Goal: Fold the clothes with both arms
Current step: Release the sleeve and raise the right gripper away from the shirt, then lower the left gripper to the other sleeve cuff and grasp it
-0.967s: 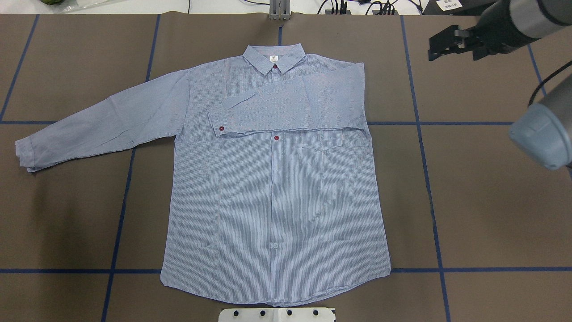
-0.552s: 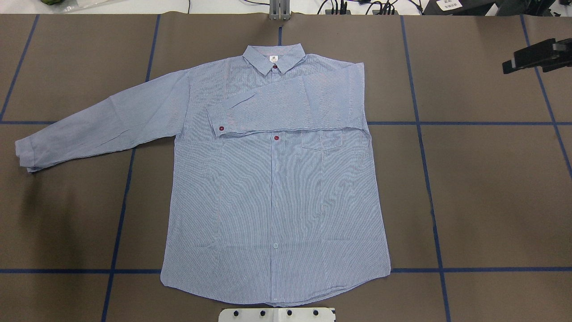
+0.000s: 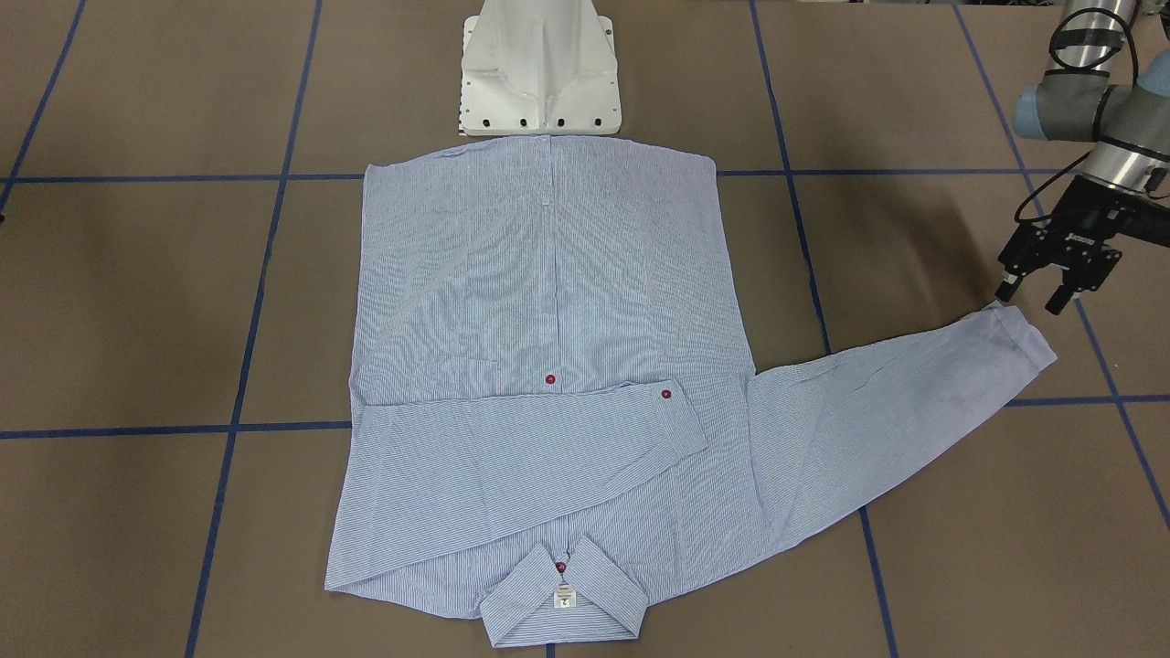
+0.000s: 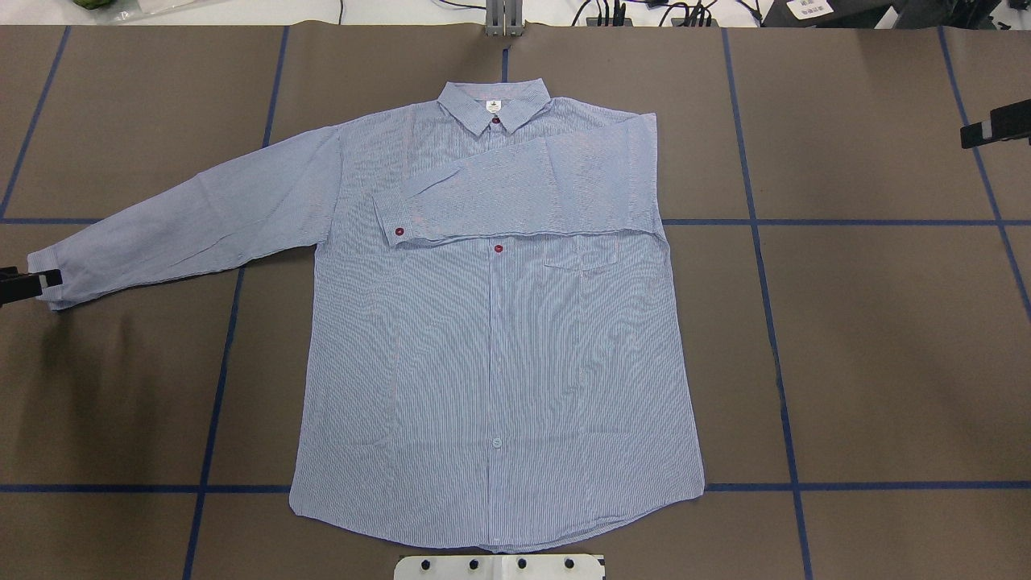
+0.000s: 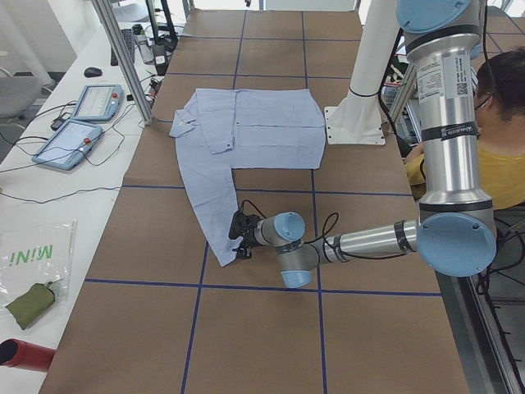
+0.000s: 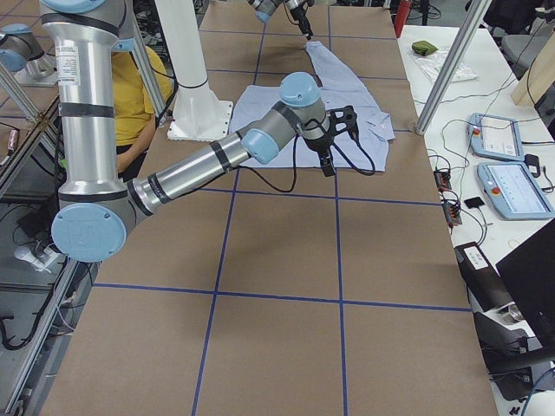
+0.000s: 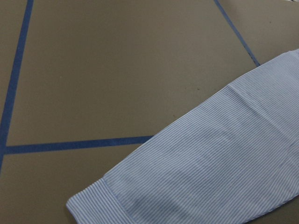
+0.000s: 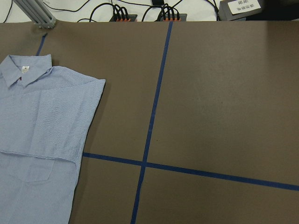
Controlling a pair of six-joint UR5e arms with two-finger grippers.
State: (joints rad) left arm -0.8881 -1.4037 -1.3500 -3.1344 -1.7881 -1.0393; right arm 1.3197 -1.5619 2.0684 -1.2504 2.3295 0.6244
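1. Light blue-and-white striped button-up shirt (image 4: pixel 491 338) is lying flat on the brown blue-taped table (image 4: pixel 870 362).
2. Black left gripper (image 3: pixel 1030 300) is hovering just beside the outstretched cuff (image 3: pixel 1024 336), fingers spread wide.
3. Black right gripper (image 4: pixel 989 130) is hanging well apart; I cannot tell its opening.

Light blue-and-white fine-striped button-up shirt (image 4: pixel 491 346) is laid flat, front up, on brown table (image 4: pixel 886 362), collar (image 4: pixel 493 101) at far edge, hem twd robot. One sleeve (image 4: pixel 523 189) is folded across chest, its red-buttoned cuff (image 4: pixel 399 229) near placket; other sleeve (image 4: pixel 185 221) is stretched out to robot's L. Grey metal L arm (image 5: pixel 369 240) is held low, black L gripper (image 3: pixel 1033 297) w/ fingers apart just beside that sleeve's end. Grey metal R arm (image 6: pixel 208 160) is held well apart from shirt on R side; black R gripper (image 4: pixel 987 130) only partly seen, finger gap not readable.
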